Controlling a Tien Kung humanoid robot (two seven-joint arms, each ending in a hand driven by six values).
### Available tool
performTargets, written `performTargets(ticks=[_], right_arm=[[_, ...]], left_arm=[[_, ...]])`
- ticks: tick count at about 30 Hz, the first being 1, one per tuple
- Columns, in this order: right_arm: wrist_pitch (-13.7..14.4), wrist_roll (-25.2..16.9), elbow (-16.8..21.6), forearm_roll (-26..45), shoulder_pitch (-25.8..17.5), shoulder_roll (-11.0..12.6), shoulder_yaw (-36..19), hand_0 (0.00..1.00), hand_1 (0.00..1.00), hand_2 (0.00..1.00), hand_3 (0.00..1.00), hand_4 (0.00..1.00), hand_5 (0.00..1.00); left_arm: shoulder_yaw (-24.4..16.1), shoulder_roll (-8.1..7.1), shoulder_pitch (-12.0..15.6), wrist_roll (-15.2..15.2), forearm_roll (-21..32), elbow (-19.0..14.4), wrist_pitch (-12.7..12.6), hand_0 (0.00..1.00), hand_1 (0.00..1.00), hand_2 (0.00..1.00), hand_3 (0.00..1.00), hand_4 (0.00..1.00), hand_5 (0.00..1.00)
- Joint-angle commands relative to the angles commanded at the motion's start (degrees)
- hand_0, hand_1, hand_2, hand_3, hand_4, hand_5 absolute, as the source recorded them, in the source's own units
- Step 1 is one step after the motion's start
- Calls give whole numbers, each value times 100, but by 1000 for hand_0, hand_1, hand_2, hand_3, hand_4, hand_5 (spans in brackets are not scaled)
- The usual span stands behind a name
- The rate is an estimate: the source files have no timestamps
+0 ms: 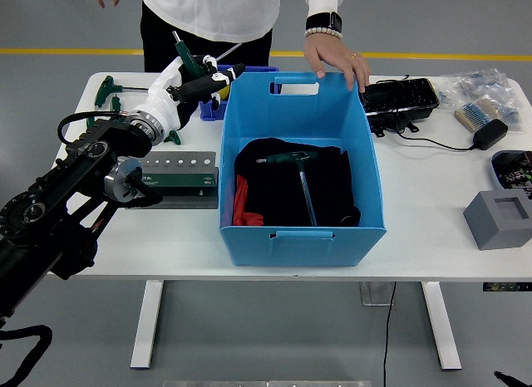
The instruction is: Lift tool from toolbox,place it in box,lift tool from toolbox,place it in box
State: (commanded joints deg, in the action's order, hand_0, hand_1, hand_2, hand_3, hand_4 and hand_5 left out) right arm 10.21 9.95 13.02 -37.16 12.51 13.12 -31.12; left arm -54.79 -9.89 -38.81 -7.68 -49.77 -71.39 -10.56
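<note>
My left hand (pixel 202 81) is shut on a green T-handle tool (pixel 181 53) and holds it in the air, just left of the far left corner of the blue box (pixel 366 167). The box holds black cloth and another green T-handle tool (pixel 300 175). The green toolbox rack (pixel 173 173) lies on the table left of the box, below my forearm. A person at the far side rests one hand (pixel 335 61) on the box's far rim. My right arm is out of view.
Loose green-handled tools (pixel 108 89) lie at the far left. A small dark blue bin (pixel 213 110) sits behind my hand. To the right are a black tray (pixel 401 97), a brush (pixel 475 115), a black adapter (pixel 490 134) with its cable, and a grey block (pixel 499 218).
</note>
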Motion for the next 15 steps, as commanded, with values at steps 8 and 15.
performTargets(ticks=[8, 15], right_arm=[[2, 19, 5, -67, -14, -4, -35, 618, 602, 670, 543, 777, 647], [7, 30, 11, -105, -1, 0, -54, 618, 603, 672, 542, 776, 649]], left_arm=[[1224, 61, -428, 986, -1819, 717, 347, 46, 14, 101, 138, 751, 251], [2017, 267, -881, 1278, -3481, 1688, 422, 53, 16, 102, 139, 748, 248]])
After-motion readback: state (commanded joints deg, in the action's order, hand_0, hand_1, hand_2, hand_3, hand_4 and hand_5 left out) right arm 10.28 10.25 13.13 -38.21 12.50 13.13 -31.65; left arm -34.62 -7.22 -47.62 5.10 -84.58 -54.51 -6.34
